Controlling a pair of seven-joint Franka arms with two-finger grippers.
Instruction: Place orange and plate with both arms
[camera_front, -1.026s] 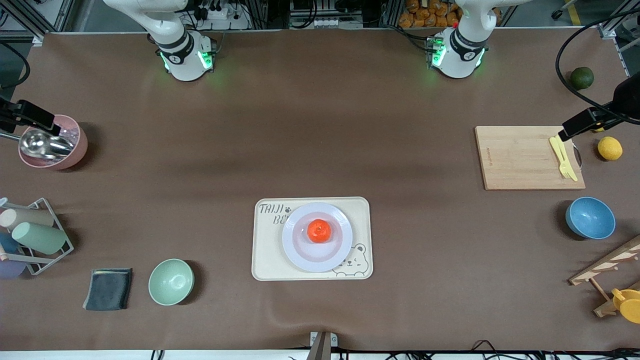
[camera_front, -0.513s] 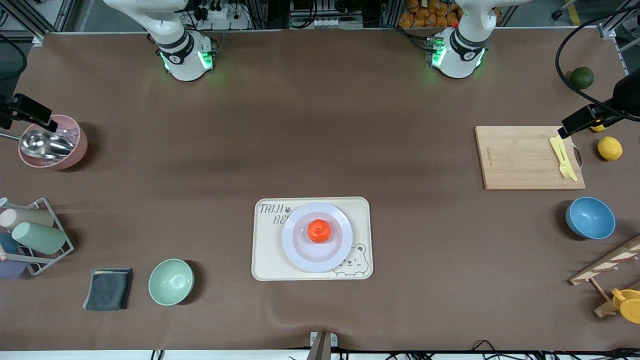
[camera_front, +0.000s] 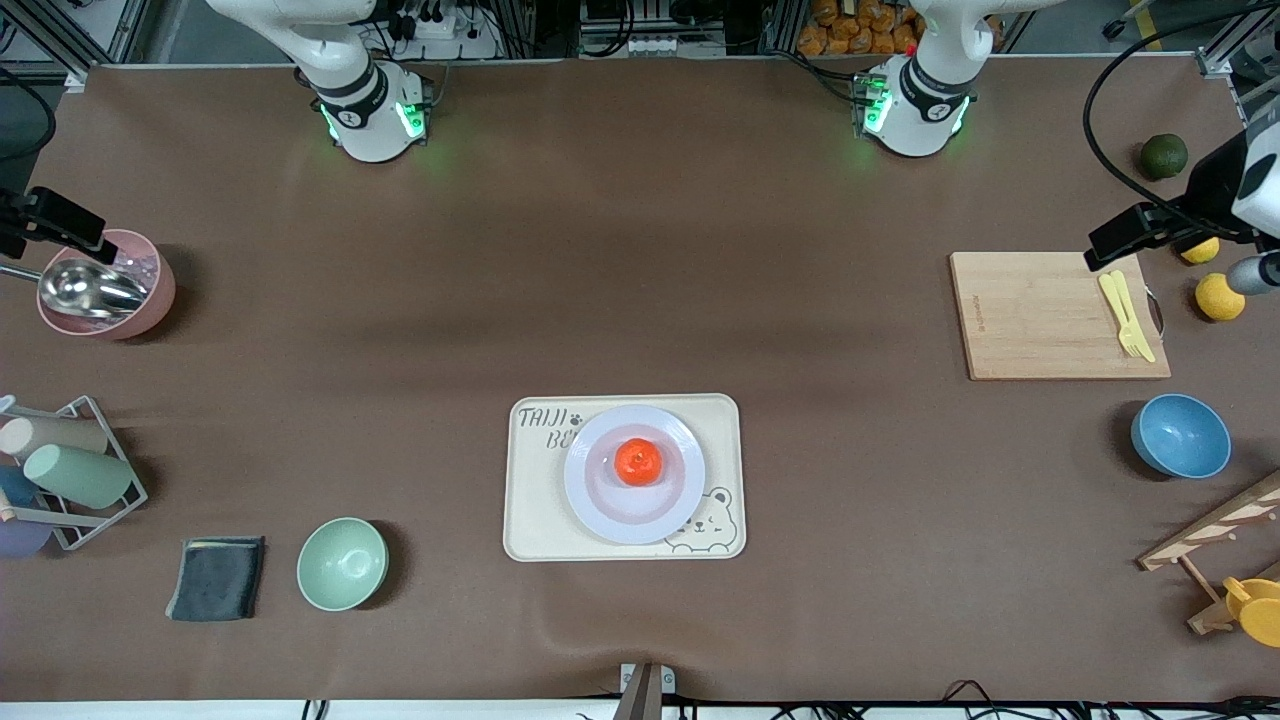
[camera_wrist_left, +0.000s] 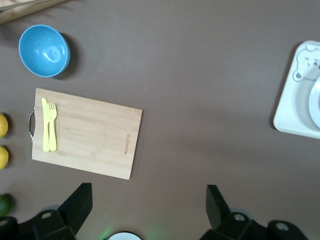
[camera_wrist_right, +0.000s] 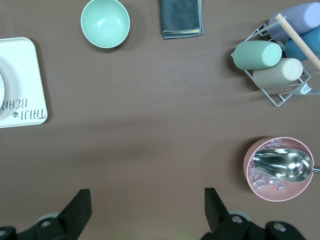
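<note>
The orange (camera_front: 638, 462) sits loose on the plate (camera_front: 634, 520); a bump rolls it off. The left gripper (camera_wrist_left: 147, 210) and right gripper (camera_wrist_right: 147, 212) hover well apart from the plate, jaws spread, empty.

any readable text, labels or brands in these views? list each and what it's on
"TAIJI" on the cream tray, top line of its print, beside a paw mark.
"BE" below it in the front view, the rest hidden by the plate; the right wrist view shows a longer word, upside down.
Small engraved mark on the cutting board: too small to read.
Round marks on both arm bases: unreadable.

brown table (camera_front: 640, 250), tray (camera_front: 530, 520), bowls
</note>
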